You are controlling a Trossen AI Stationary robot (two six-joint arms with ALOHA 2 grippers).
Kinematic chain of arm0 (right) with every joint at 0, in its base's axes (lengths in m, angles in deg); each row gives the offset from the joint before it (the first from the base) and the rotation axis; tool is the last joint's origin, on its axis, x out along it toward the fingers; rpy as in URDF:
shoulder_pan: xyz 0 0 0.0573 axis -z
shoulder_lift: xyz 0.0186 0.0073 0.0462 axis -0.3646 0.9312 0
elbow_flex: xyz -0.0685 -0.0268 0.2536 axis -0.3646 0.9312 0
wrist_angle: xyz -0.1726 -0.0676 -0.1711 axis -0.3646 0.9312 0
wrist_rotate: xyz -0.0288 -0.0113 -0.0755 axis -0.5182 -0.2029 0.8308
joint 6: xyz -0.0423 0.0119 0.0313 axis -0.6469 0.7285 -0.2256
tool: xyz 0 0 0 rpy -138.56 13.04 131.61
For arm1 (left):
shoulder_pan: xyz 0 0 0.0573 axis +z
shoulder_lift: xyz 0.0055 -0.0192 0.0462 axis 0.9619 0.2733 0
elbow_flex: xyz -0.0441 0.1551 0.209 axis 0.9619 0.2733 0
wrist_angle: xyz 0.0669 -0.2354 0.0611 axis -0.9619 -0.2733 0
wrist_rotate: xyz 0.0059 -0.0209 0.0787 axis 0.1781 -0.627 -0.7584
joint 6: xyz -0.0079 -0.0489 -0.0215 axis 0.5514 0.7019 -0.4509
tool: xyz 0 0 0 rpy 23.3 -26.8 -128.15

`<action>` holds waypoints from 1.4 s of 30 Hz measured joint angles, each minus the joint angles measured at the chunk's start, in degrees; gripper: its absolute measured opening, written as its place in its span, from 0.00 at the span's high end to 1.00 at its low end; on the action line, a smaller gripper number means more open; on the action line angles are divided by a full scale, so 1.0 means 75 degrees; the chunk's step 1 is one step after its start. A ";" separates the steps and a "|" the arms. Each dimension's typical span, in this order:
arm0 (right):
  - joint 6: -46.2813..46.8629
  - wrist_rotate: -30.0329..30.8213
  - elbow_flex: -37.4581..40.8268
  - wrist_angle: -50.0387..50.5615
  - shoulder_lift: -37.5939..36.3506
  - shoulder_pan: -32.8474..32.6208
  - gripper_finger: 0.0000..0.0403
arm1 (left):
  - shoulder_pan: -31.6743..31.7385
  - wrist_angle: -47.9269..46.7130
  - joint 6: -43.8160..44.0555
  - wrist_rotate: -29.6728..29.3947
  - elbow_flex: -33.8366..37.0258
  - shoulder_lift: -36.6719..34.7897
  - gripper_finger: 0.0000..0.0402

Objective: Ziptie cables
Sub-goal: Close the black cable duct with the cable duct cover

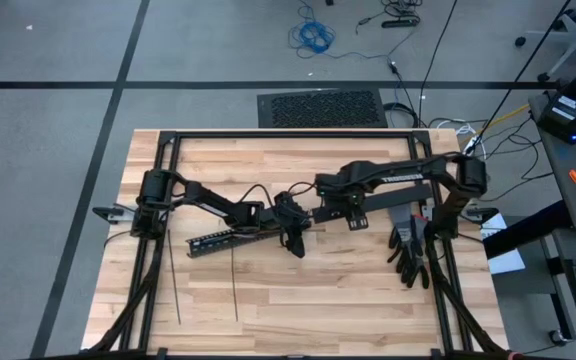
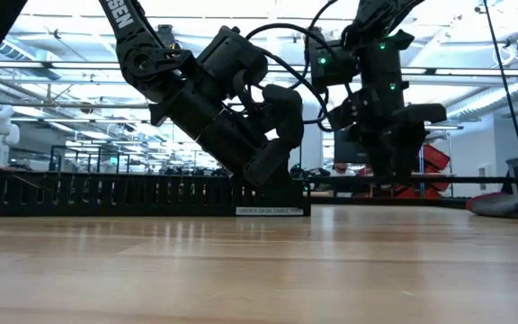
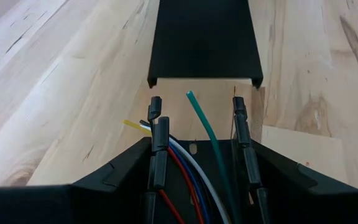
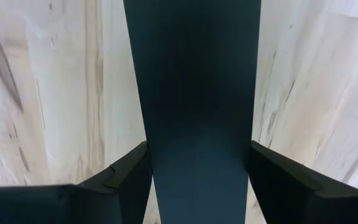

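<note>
Thin coloured cables [image 3: 188, 180] lie loosely between the left gripper [image 3: 197, 134] fingers, which stand part open at mid-tabletop [image 1: 348, 300]. They look limp and light; gather them mid-bundle. The right gripper [image 4: 197, 180] fingers straddle the flat black bar [image 4: 194, 93]. Stiff zipties [image 1: 174, 280] lie apart.

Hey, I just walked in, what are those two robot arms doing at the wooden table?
Both arms meet mid-table over a black slotted duct. The left gripper holds its fingers on either side of the duct's end, where colored wires lie inside. The right gripper is shut on a flat black cover bar, lined up with the duct. Two zipties lie untouched near the table's left front.
</note>
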 joint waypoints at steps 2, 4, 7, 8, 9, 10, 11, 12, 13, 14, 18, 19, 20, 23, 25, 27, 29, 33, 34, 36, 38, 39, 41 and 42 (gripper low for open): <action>-0.0060 0.0003 -0.0066 0.0044 0.0092 0.0000 0.43 | 0.0000 0.0003 -0.0002 0.0003 0.0000 0.0000 0.43; -0.0116 0.0003 -0.0178 0.0128 0.0161 0.0000 0.44 | 0.0000 0.0005 -0.0003 0.0002 0.0000 0.0000 0.43; -0.0141 0.0019 -0.0379 0.0303 0.0232 0.0003 0.44 | 0.0000 0.0006 -0.0004 0.0002 0.0000 0.0000 0.43; -0.0148 0.0023 -0.0443 0.0316 0.0232 0.0003 0.43 | 0.0000 0.0007 -0.0006 0.0001 0.0000 0.0000 0.43; -0.0148 0.0023 -0.0507 0.0321 0.0232 0.0004 0.43 | 0.0000 0.0006 -0.0006 0.0002 0.0000 0.0000 0.43; -0.0148 0.0020 -0.0560 0.0326 0.0232 0.0006 0.43 | 0.0000 0.0009 -0.0006 0.0002 0.0000 0.0000 0.43; -0.0148 0.0020 -0.0593 0.0341 0.0232 0.0006 0.43 | 0.0000 0.0009 -0.0006 0.0003 0.0000 0.0000 0.43; -0.0151 0.0020 -0.0612 0.0366 0.0232 0.0006 0.43 | 0.0000 0.0011 -0.0008 0.0003 0.0000 0.0000 0.43; -0.0154 0.0023 -0.0623 0.0365 0.0232 0.0006 0.44 | 0.0000 0.0012 -0.0014 0.0003 0.0000 0.0000 0.43; -0.0159 0.0020 -0.0631 0.0357 0.0232 0.0006 0.43 | 0.0000 0.0015 -0.0029 0.0000 0.0000 0.0000 0.43; -0.0161 0.0020 -0.0631 0.0273 0.0232 0.0006 0.43 | 0.0000 0.0077 -0.0066 0.0001 0.0000 0.0000 0.43; -0.0163 0.0020 -0.0631 0.0225 0.0232 0.0006 0.43 | 0.0000 0.0117 -0.0070 0.0003 0.0000 0.0000 0.43; -0.0163 0.0020 -0.0631 0.0204 0.0232 0.0006 0.43 | 0.0000 0.0143 -0.0070 0.0000 0.0000 0.0000 0.43; -0.0163 0.0020 -0.0631 0.0167 0.0232 0.0008 0.43 | 0.0000 0.0152 -0.0073 0.0003 0.0000 0.0000 0.43; -0.0160 0.0019 -0.0631 0.0155 0.0295 0.0009 0.43 | 0.0000 0.0152 -0.0070 0.0003 0.0000 0.0000 0.43; -0.0150 0.0016 -0.0631 0.0166 0.0433 0.0009 0.43 | 0.0000 0.0152 -0.0073 0.0003 0.0000 0.0000 0.43; -0.0139 0.0008 -0.0631 0.0168 0.0606 0.0009 0.43 | 0.0000 0.0152 -0.0073 0.0003 0.0000 0.0000 0.43; -0.0109 0.0002 -0.0634 0.0254 0.0801 0.0006 0.43 | 0.0000 0.0149 -0.0073 0.0003 0.0000 0.0000 0.43; -0.0107 0.0001 -0.0634 0.0255 0.0801 0.0006 0.43 | 0.0000 0.0146 -0.0074 0.0003 0.0000 0.0000 0.43; -0.0101 0.0003 -0.0634 0.0258 0.0807 0.0006 0.43 | 0.0000 0.0143 -0.0092 0.0003 -0.0003 0.0000 0.43; -0.0091 0.0006 -0.0697 0.0371 0.0812 0.0006 0.43 | 0.0000 0.0146 -0.0165 0.0003 -0.0003 0.0000 0.43; -0.0081 0.0015 -0.0756 0.0431 0.0815 0.0006 0.43 | 0.0000 0.0151 -0.0199 0.0003 -0.0003 0.0000 0.43; -0.0071 0.0022 -0.0913 0.0475 0.0815 0.0009 0.43 | 0.0007 0.0160 -0.0221 0.0005 -0.0003 0.0000 0.43; -0.0065 0.0022 -0.1003 0.0498 0.0815 0.0009 0.43 | 0.0011 0.0162 -0.0235 0.0005 -0.0003 0.0000 0.43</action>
